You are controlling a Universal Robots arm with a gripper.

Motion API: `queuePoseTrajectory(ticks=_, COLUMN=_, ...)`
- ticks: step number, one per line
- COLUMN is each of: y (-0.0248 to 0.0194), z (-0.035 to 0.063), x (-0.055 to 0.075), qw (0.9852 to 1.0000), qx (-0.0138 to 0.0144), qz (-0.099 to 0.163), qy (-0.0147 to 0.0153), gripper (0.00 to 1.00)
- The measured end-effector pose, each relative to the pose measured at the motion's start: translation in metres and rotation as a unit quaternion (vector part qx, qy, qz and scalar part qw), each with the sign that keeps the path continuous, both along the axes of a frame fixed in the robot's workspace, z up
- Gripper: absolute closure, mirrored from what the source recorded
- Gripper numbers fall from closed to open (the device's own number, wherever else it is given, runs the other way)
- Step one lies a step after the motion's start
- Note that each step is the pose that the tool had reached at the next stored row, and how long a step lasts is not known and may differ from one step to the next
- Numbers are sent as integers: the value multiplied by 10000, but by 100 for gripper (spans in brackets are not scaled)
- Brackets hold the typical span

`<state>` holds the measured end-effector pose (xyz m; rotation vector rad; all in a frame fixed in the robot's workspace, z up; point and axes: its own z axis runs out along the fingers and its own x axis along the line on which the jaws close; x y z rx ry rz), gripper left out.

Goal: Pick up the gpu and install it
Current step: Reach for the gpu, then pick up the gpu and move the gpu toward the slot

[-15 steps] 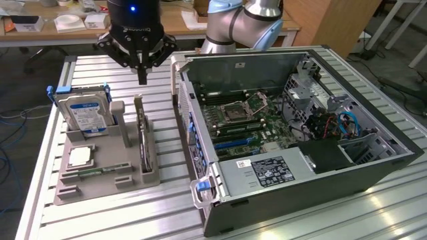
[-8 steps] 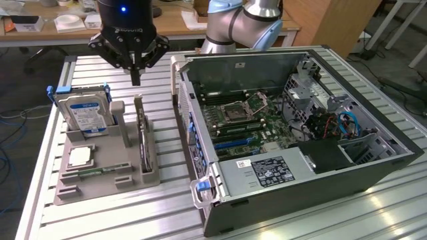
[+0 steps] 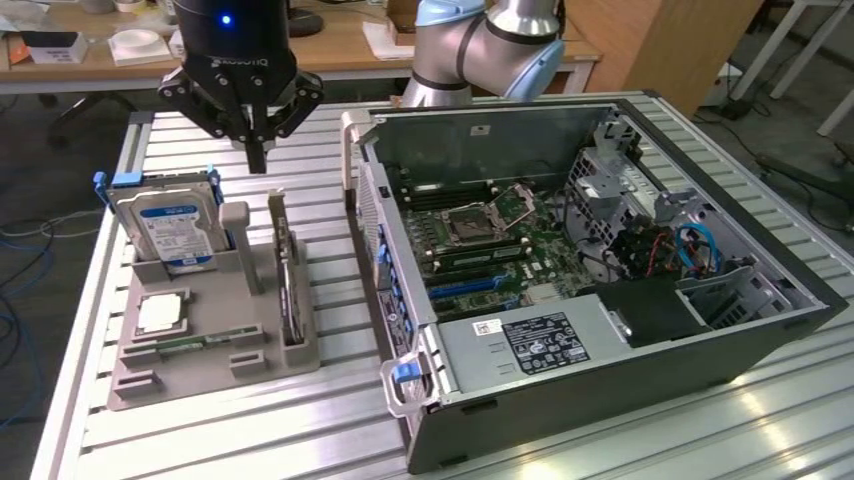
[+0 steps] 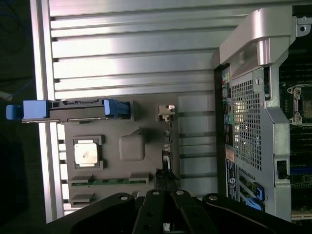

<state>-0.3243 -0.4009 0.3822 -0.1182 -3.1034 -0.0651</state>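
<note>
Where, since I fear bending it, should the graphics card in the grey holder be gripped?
I would take the graphics card by its upper edge, coming straight down from above, fingers on its two flat faces. It stands on edge in a slot of the grey holder, so only the top is free.

The gripper, fingers closed, hangs above the grey holder. The holder seats a processor, a hard drive and the gpu.

We record a black gripper built of hinged link bars with round pivot pins. It carries pale lettering and a blue indicator light on the black wrist housing. The arm is silver-grey tubing with a light-blue joint cap.
</note>
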Motion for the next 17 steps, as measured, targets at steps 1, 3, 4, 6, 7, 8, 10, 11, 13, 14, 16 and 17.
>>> queuePoseTrajectory(ticks=1, y=0, z=0, x=0, qw=10000, qx=0, qz=0, qy=0, gripper=90)
queuePoseTrajectory(ticks=3, y=0, z=0, x=-1, qw=10000, qx=0, qz=0, qy=0, gripper=90)
queuePoseTrajectory(ticks=4, y=0, z=0, x=-1, qw=10000, qx=0, qz=0, qy=0, gripper=90)
queuePoseTrajectory(ticks=6, y=-2, z=0, x=-2, qw=10000, qx=0, qz=-1, qy=0, gripper=90)
queuePoseTrajectory(ticks=7, y=-2, z=0, x=-2, qw=10000, qx=0, qz=-1, qy=0, gripper=90)
queuePoseTrajectory(ticks=8, y=-3, z=0, x=-2, qw=10000, qx=0, qz=0, qy=1, gripper=90)
queuePoseTrajectory(ticks=10, y=-3, z=0, x=-1, qw=10000, qx=0, qz=0, qy=0, gripper=90)
queuePoseTrajectory(ticks=11, y=-3, z=0, x=-1, qw=10000, qx=0, qz=0, qy=0, gripper=90)
queuePoseTrajectory(ticks=13, y=-3, z=0, x=-1, qw=10000, qx=0, qz=0, qy=0, gripper=90)
queuePoseTrajectory(ticks=14, y=-3, z=0, x=-1, qw=10000, qx=0, qz=0, qy=0, gripper=89)
queuePoseTrajectory(ticks=16, y=-4, z=0, x=-1, qw=10000, qx=0, qz=0, qy=0, gripper=83)
queuePoseTrajectory(ticks=17, y=-4, z=0, x=-1, qw=10000, qx=0, qz=0, qy=0, gripper=77)
